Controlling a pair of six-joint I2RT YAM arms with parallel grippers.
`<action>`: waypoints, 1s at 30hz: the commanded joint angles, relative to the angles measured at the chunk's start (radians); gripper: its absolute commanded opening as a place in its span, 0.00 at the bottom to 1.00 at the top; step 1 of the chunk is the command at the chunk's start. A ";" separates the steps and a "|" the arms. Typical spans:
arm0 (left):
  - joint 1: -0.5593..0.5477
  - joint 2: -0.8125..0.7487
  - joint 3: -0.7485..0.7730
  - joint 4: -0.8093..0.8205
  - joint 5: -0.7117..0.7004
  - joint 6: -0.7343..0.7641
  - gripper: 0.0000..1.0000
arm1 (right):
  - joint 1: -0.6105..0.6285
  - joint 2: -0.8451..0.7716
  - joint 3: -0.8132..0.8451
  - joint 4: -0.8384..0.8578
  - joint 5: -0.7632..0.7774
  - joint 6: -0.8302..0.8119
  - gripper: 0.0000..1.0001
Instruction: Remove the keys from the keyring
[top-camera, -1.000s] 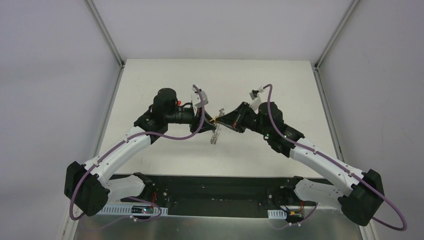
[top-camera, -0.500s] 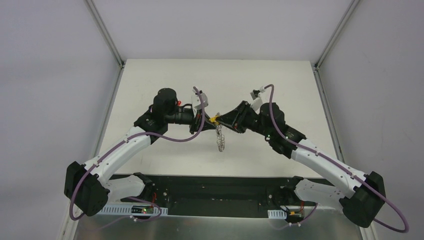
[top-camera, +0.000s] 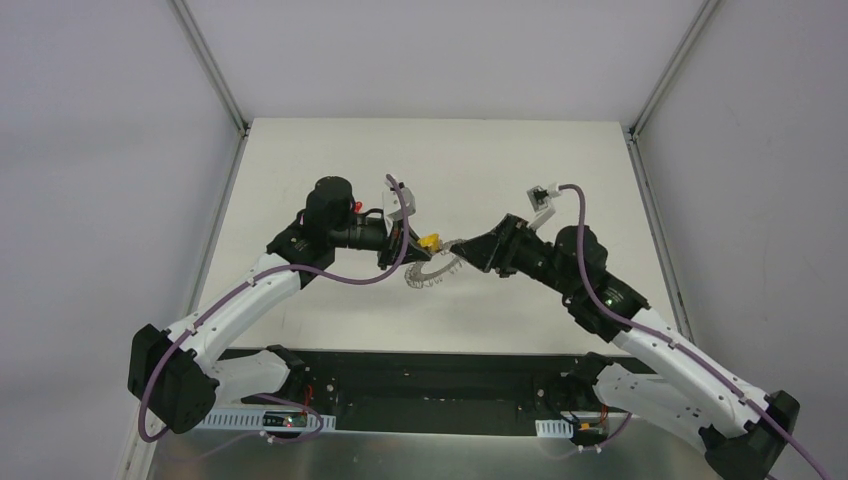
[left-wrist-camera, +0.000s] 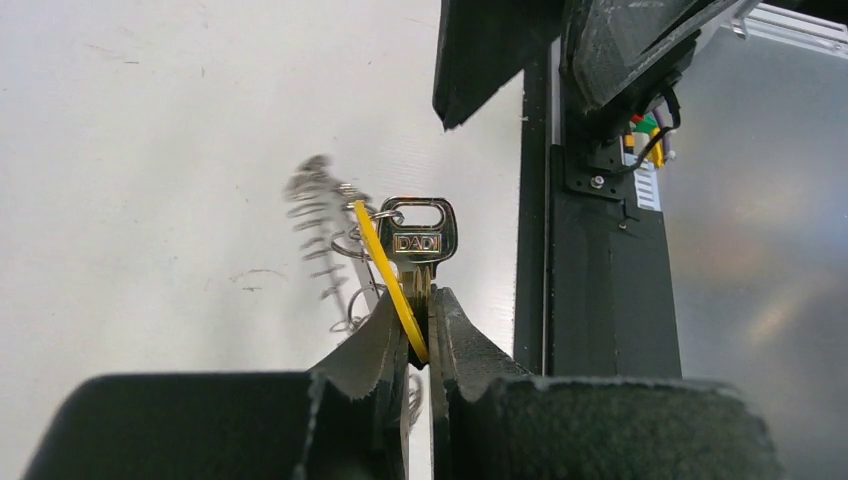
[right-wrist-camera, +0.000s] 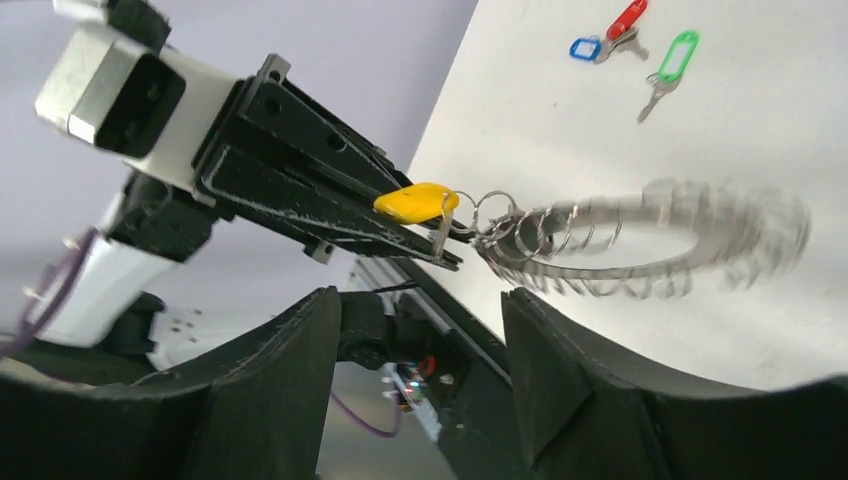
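My left gripper (top-camera: 414, 244) is shut on a metal key (left-wrist-camera: 418, 238) with a yellow tag (left-wrist-camera: 388, 280), held above the table. The keyring (top-camera: 432, 272), a silver ring edged with wire loops, hangs from that key by small split rings and is blurred by swinging (right-wrist-camera: 650, 235). My right gripper (top-camera: 468, 249) stands open just right of the ring, with nothing between its fingers (right-wrist-camera: 420, 300). In the right wrist view the yellow tag (right-wrist-camera: 415, 202) sits at the tip of the left gripper's fingers (right-wrist-camera: 330, 190). Loose keys with blue (right-wrist-camera: 583, 47), red (right-wrist-camera: 627, 18) and green (right-wrist-camera: 676, 58) tags lie on the table.
The white table (top-camera: 440, 160) has grey walls on three sides. A black base plate (top-camera: 430, 375) with both arm mounts runs along the near edge.
My right gripper has opened, let go and pulled back to the right. The keyring has swung out toward the left and now dangles from the key in my left gripper, which closed.
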 joint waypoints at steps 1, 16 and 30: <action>-0.012 -0.025 0.037 0.039 0.118 0.020 0.00 | 0.002 -0.094 -0.016 -0.034 0.016 -0.308 0.67; -0.053 -0.039 0.037 0.041 0.214 0.049 0.00 | 0.005 -0.072 -0.099 0.036 -0.350 -0.817 0.72; -0.055 -0.056 0.033 0.044 0.209 0.054 0.00 | 0.013 -0.050 -0.093 0.056 -0.352 -0.826 0.72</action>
